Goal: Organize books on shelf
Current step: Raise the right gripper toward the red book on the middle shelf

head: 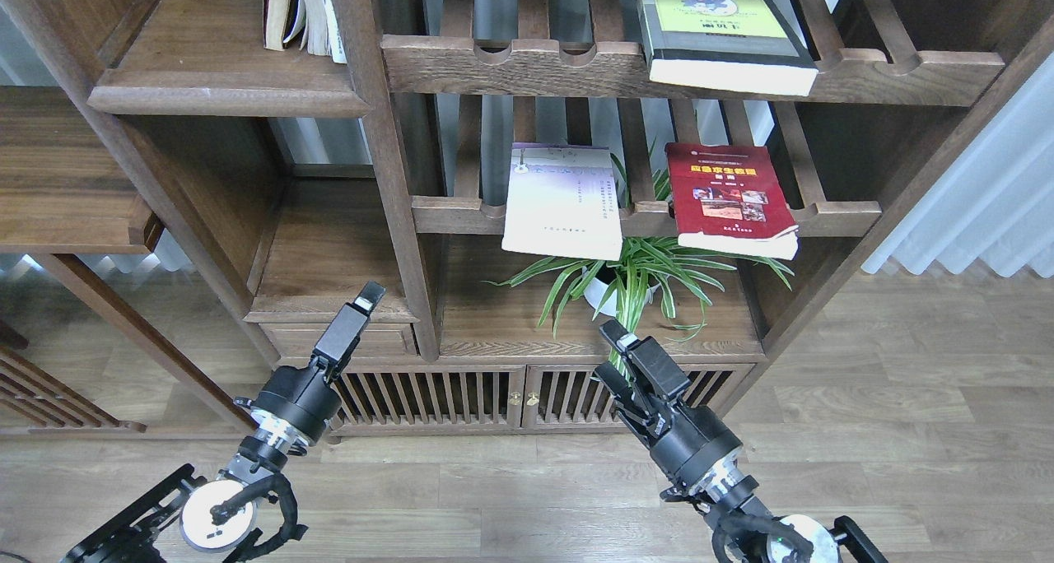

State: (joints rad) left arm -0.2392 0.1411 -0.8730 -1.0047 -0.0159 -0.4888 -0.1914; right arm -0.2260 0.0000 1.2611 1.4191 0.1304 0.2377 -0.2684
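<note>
Books lay flat on the slatted racks of the bookcase, none of the three on the solid shelf (222,94). That shelf, a dark-brown board with a rounded front edge, sat in the upper left compartment, and a few other volumes (303,10) stood upright at its right end against the post.

On the upper rack (527,65), to the right, rested the thick yellow-green book (718,36) with its dark grey border, its pale page edge jutting past the notched front rail. On the lower rack (461,214) lay the thin lavender-white book (561,199) and, just to its right but apart from it, the red book (729,197) with photos and a yellow title; both overhung the rail. Beneath them a spider plant (634,279) in a white pot stood on the cabinet top.

Both arms were low, in front of the cabinet doors, well apart from every book. The left pincer (362,304) pointed up toward the left compartment; seen narrow and dark, I could not tell whether its fingers were apart or together. The right pincer (622,353) reached toward the plant with its fingers spread apart, holding nothing.
</note>
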